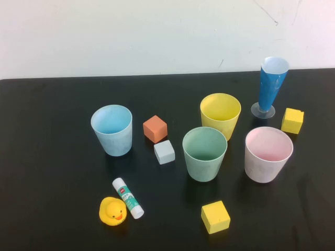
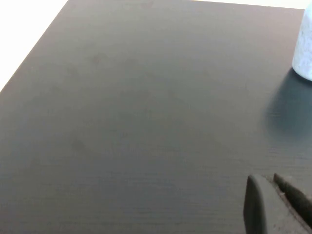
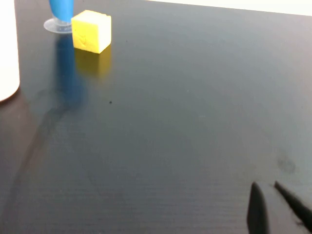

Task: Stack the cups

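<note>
Four cups stand upright and apart on the black table (image 1: 52,157): light blue (image 1: 112,129) at the left, yellow (image 1: 220,114) further back, pale green (image 1: 204,153) in the middle, pale pink (image 1: 268,153) at the right. Neither arm shows in the high view. In the left wrist view my left gripper (image 2: 265,178) hangs shut and empty over bare table, with the light blue cup (image 2: 304,48) off at the picture's edge. My right gripper (image 3: 266,184) is likewise shut with nothing in it, well away from the pink cup (image 3: 7,53).
A tall blue cone (image 1: 271,86) on a clear foot stands at the back right beside a yellow block (image 1: 292,121). An orange block (image 1: 155,128) and a grey block (image 1: 164,152) lie between the cups. A glue stick (image 1: 127,197), rubber duck (image 1: 112,211) and second yellow block (image 1: 215,216) sit near the front.
</note>
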### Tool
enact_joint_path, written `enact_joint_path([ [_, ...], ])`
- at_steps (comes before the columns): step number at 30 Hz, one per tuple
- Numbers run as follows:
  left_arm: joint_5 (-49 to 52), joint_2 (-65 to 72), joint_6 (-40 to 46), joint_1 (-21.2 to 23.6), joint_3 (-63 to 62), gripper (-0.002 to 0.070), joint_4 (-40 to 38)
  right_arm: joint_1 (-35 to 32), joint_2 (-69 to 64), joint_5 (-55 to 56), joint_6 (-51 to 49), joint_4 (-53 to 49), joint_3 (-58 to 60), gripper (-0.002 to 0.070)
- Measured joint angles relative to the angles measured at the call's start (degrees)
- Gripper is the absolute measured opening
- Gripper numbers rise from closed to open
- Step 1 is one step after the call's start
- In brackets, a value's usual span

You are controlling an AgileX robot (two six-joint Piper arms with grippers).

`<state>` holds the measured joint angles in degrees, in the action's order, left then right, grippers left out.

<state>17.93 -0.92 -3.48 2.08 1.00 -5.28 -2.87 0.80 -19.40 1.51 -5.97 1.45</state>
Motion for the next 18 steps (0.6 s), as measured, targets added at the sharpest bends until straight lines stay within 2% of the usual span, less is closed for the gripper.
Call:
enact_joint_path([
  [18, 0.0, 0.0, 0.0, 0.0, 0.0, -0.0003, 0.0, 0.0, 0.0, 0.0, 0.0, 0.0, 0.0, 0.0010],
])
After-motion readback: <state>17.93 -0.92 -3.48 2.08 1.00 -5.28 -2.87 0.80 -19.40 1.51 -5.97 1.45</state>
